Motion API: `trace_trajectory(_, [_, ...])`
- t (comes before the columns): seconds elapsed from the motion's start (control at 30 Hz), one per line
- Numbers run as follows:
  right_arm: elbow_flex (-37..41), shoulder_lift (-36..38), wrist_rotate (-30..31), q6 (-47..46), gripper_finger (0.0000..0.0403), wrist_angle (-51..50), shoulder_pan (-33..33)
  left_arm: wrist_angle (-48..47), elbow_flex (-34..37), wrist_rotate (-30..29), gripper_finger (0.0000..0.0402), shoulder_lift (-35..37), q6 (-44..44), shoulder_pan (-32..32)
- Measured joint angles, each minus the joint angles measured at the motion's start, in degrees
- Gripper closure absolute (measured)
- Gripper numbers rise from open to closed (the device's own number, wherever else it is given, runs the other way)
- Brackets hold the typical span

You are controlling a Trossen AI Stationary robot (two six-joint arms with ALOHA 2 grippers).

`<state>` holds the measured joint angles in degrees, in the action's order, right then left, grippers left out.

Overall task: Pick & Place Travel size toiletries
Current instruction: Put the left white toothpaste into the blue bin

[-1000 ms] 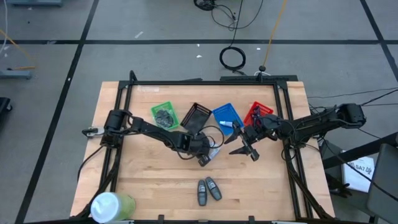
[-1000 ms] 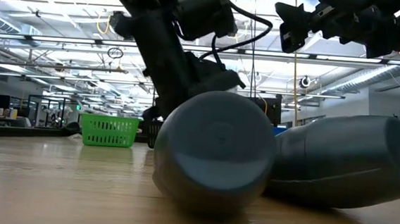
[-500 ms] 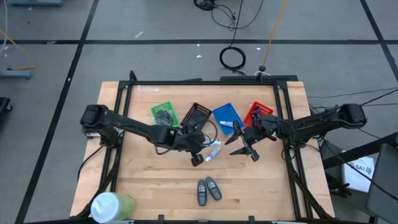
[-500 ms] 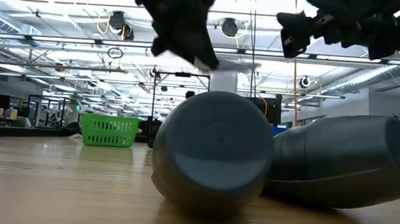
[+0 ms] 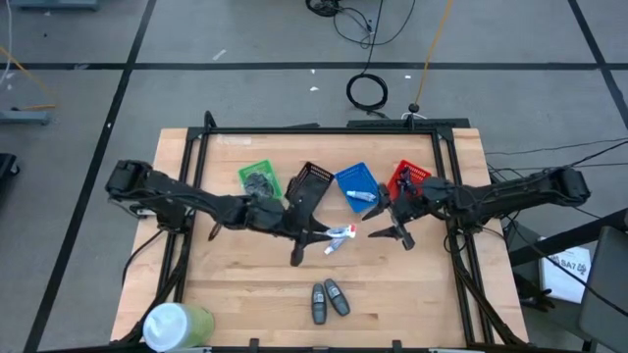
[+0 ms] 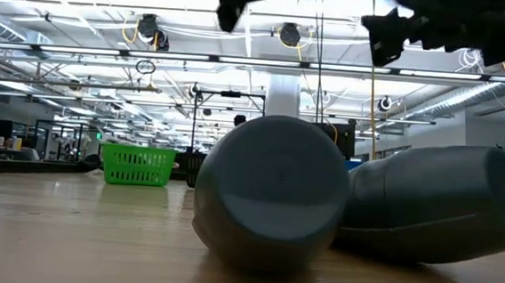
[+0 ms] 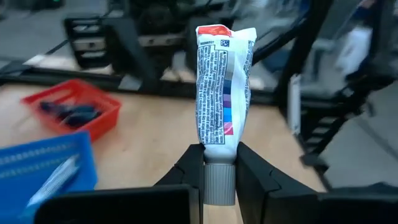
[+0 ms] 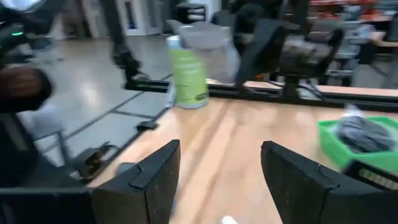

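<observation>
**Tube lifted, held out toward the right gripper**

Since a second ago the left arm has stretched out across the table middle and raised its load, so in the low view it has climbed almost out of the top edge.

Left gripper (image 7: 219, 180) fingers are clamped on the cap end of a white tube (image 7: 219, 93), held clear of the wood at centre frame in the high view (image 5: 339, 235). Right gripper (image 5: 394, 233) hangs just right of it, fingers apart and empty.

Progress, as I judge it: partly done. Blue basket (image 5: 355, 178) already holds a tube, green basket (image 5: 259, 179) dark bundles, red basket (image 5: 408, 177) dark pieces. Left to do: drop this tube, then move the two grey bottles (image 5: 328, 298) lying at lower centre.
</observation>
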<state>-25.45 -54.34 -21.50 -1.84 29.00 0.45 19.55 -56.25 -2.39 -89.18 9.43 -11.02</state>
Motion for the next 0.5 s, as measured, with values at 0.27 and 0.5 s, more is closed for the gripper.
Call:
trace_trajectory(0.27, [-0.1, -5.1, 6.8, 0.6, 0.0190, 7.8, 0.5, 11.9, 4.2, 9.4, 0.0358, -2.9, 3.9, 4.2])
trace_trajectory(0.5, [0.0, -14.7, 6.5, 1.5, 0.0186, 23.1, 1.2, 16.6, 3.9, 17.1, 0.0358, -6.8, 5.4, 5.4])
